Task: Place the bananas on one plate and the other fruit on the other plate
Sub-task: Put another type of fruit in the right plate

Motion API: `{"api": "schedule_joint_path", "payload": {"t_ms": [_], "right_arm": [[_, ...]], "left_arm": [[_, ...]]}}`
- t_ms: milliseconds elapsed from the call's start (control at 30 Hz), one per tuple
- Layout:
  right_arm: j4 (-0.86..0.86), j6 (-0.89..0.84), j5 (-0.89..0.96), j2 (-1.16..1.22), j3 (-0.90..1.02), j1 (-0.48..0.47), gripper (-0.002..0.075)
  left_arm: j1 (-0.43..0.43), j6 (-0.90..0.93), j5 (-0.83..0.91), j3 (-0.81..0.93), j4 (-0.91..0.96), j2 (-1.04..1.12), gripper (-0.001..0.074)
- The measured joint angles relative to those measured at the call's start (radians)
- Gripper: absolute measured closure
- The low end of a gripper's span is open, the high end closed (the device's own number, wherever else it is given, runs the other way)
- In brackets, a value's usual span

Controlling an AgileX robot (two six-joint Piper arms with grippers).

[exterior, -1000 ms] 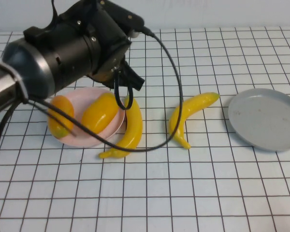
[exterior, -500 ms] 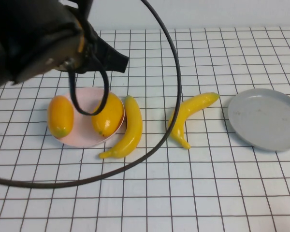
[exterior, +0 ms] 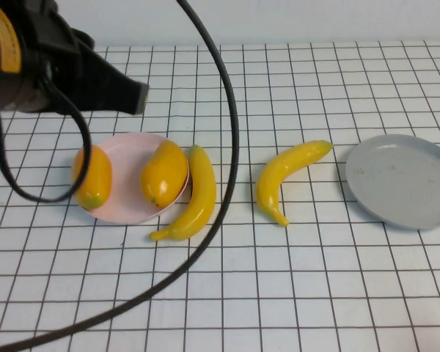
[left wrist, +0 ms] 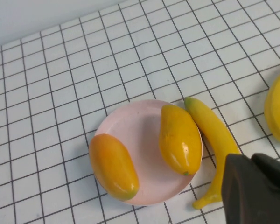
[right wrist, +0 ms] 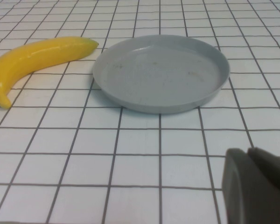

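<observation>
Pale pink plate (exterior: 125, 213), on the white gridded table (exterior: 315, 293) at left: two orange-yellow mango-like fruits, one (exterior: 164, 173) on its right side, the other (exterior: 92, 176) on its left rim; one banana (exterior: 195, 198) lies against the plate's right edge. Second banana (exterior: 286, 172) lies at centre, apart from the bare grey plate (exterior: 403, 180) at right. Left gripper (left wrist: 259, 189) clenched, holding nothing, raised over the pink plate; right gripper (right wrist: 256, 186) clenched, holding nothing, near the grey plate.

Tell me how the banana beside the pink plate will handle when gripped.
The glossy yellow curved toy banana looks like hard plastic, so probably stiff and light. Its shine suggests it could slip in a pincer. Lying flat on its curve, it may pivot rather than roll if nudged.
</observation>
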Motion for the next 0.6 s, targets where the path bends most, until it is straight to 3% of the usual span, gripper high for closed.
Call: {"api": "schedule_joint_path", "payload": {"t_ms": [367, 600], "right_arm": [[0.000, 0.000, 0.000, 0.000, 0.000, 0.000, 0.0742], [0.000, 0.000, 0.000, 0.000, 0.000, 0.000, 0.0742]], "left_arm": [[0.000, -0.069, -0.333, 0.314, 0.083, -0.057, 0.0737], [0.017, -0.169, -0.412, 0.456, 0.138, -0.118, 0.0737]]}}
